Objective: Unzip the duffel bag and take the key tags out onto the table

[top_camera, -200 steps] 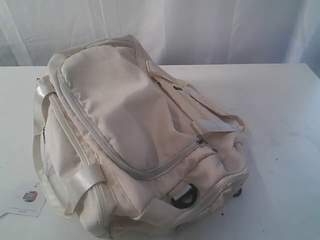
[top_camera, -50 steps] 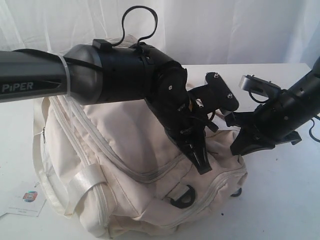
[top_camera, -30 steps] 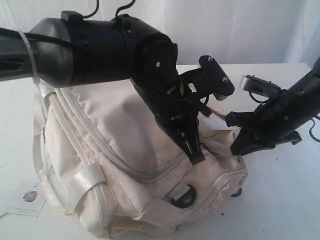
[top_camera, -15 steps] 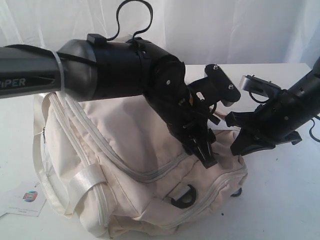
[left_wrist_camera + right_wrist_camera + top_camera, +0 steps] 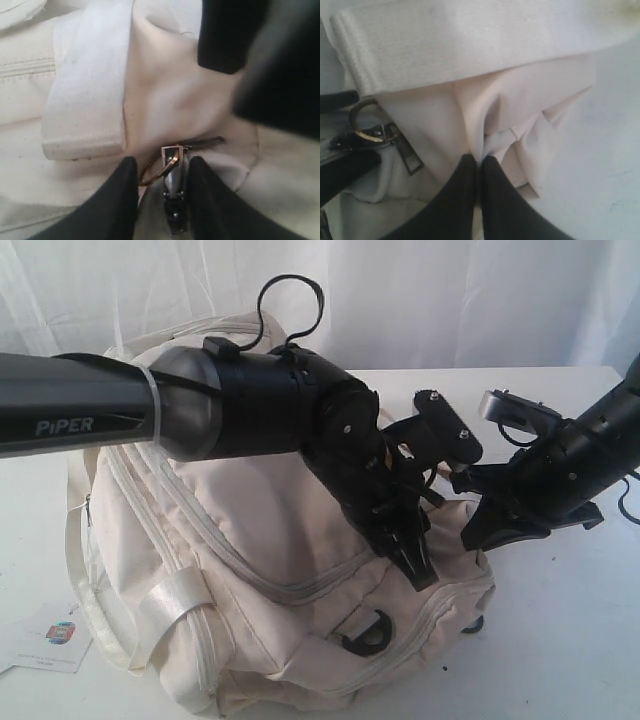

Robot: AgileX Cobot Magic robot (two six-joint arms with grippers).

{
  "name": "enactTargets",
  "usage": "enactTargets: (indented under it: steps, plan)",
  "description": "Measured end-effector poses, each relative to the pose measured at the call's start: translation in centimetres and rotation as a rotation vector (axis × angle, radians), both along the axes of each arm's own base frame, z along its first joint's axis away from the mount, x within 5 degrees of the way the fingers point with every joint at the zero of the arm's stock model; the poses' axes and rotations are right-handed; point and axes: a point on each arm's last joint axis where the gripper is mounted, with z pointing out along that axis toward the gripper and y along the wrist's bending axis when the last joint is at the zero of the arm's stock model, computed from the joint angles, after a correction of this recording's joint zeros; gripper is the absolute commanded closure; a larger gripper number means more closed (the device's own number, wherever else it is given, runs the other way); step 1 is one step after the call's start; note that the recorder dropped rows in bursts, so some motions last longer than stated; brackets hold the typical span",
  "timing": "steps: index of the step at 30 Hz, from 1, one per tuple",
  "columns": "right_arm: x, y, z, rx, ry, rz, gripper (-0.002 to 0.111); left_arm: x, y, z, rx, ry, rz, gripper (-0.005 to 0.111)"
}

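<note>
Bag position: the duffel bag (image 5: 250, 530) lies on the white counter (image 5: 570, 640), filling the left and middle of the exterior view.
Long axis: runs from the far left to the near right of the exterior view. The end with the black D-ring (image 5: 368, 632) points toward the near right.
Top face: the curved pale zipper (image 5: 230, 560) looks closed along the stretch that shows.
Strap: a shiny white strap (image 5: 175, 600) crosses the near left corner of the bag.
Left arm (image 5: 200, 415): reaches across the bag top and angles down at its near right end.
Left jaws: apart, standing on either side of a metal zip pull (image 5: 172, 182) with a gold ring (image 5: 155, 175). Whether either pad presses on the pull cannot be told.
Right arm (image 5: 560, 475): comes in from the right edge to the same end of the bag.
Right jaws: clenched on a fold of the bag's cream fabric, just beside the zip pull.
Card: a small white paper card (image 5: 55, 640) lies on the counter at the bag's near left.
</note>
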Motion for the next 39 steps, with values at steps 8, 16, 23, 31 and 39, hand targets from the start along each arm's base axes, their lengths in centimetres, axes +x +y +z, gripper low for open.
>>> enactTargets:
  steps: [8, 16, 23, 31, 39]
  plan:
    - [0.1, 0.0, 0.0, -0.001, -0.006, -0.003, 0.108, -0.1, 0.1, 0.3, -0.005, 0.001, 0.006, 0.107]
    - [0.1, 0.0, 0.0, -0.002, -0.007, -0.004, 0.108, -0.7, 0.9, 2.7, -0.022, -0.005, 0.013, 0.107]
    - [0.1, 0.0, 0.0, 0.000, -0.007, -0.005, 0.108, -0.9, 1.3, 2.7, 0.014, 0.021, 0.013, 0.107]
    - [0.0, 0.2, 0.1, 0.015, 0.004, -0.005, 0.108, -1.6, 2.3, 4.1, 0.049, 0.047, 0.016, 0.107]
    - [0.0, 0.3, 0.2, 0.022, 0.010, -0.001, 0.101, -2.0, 2.8, 5.1, 0.051, 0.049, 0.016, 0.107]
